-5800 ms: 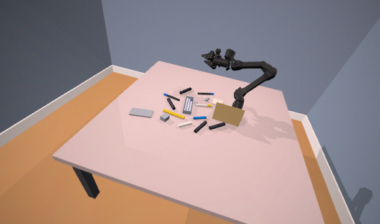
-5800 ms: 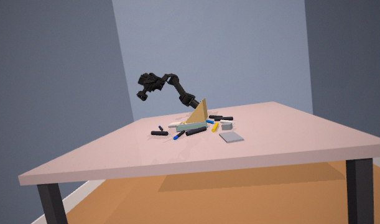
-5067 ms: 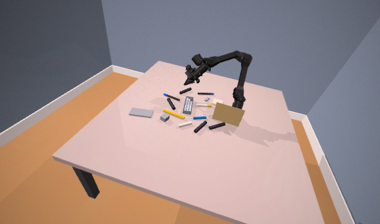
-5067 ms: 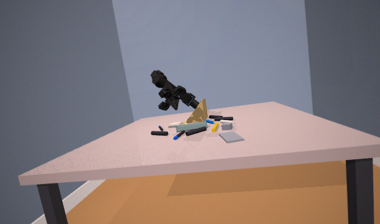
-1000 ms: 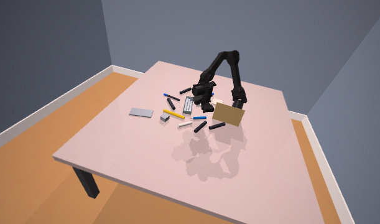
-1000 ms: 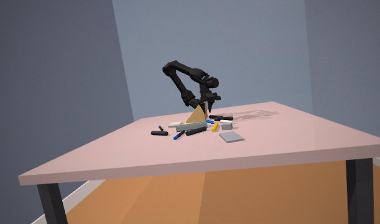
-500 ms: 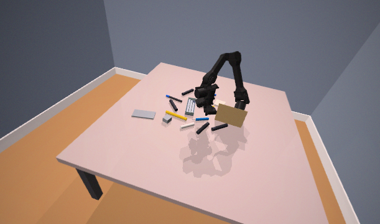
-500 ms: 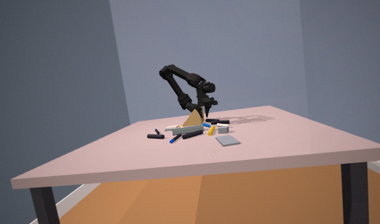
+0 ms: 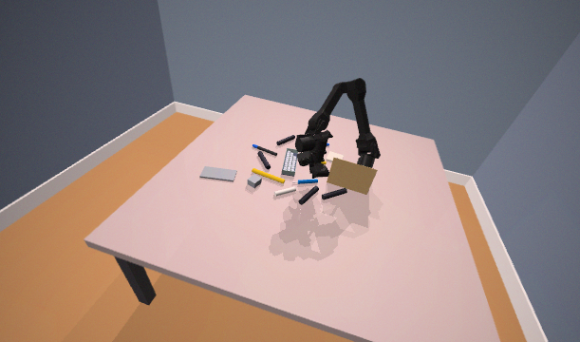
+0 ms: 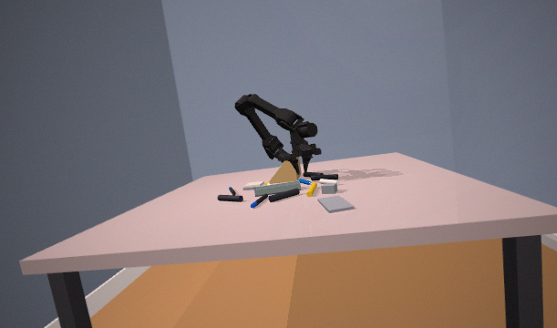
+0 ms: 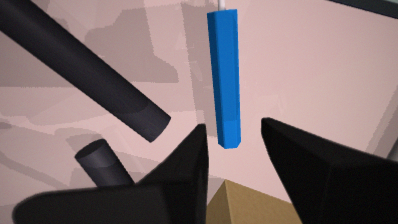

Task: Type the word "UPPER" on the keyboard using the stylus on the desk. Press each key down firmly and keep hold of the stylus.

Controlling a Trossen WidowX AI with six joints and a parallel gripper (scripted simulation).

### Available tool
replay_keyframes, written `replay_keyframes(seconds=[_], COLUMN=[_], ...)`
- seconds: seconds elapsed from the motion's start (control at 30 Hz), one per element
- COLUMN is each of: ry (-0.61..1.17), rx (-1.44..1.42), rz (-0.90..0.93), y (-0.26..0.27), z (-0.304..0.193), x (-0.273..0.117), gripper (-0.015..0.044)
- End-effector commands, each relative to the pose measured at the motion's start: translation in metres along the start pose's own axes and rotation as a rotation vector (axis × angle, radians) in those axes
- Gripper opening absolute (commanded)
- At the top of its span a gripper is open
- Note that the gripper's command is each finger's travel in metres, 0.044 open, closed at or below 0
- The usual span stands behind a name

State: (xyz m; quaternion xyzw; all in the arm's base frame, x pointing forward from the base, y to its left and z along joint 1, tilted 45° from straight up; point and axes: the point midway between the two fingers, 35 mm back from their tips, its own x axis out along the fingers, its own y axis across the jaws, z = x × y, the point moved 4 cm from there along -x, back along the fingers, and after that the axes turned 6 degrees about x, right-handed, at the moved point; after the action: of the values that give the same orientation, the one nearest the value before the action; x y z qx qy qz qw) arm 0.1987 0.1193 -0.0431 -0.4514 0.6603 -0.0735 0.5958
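Tool (image 9: 321, 173) (image 10: 302, 172) (image 11: 233, 128) open above pink table (image 9: 185, 214) (image 10: 191, 228) (image 11: 310, 65), blue-grey walls (image 9: 280, 52) (image 10: 305, 55)

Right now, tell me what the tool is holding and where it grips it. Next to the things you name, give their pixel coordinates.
Nothing is held: the tool (image 9: 320, 175) (image 10: 302, 173) (image 11: 233, 128) stands open, and the blue stylus (image 9: 308, 181) (image 10: 304, 181) (image 11: 226, 75) lies on the desk (image 9: 214, 228) (image 10: 205, 228) (image 11: 320, 65), in no grip.

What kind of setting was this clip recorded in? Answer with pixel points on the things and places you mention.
Probably a robot test area in a plain room: a black jointed arm (image 9: 358, 111) (image 10: 260, 123) over a pink tabletop (image 9: 199, 228) (image 10: 178, 228), a small grey letter keyboard (image 9: 290, 162) (image 10: 278, 189), and scattered pen-like sticks.
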Motion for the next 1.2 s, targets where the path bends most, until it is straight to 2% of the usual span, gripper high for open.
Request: replay_keyframes(seconds=[0.0, 1.17], ry=[0.000, 0.000], rx=[-0.005, -0.005], rz=[-0.006, -0.007], y=[-0.001, -0.001], z=[0.000, -0.001], x=[0.004, 0.033], gripper=[0.0150, 0.0150])
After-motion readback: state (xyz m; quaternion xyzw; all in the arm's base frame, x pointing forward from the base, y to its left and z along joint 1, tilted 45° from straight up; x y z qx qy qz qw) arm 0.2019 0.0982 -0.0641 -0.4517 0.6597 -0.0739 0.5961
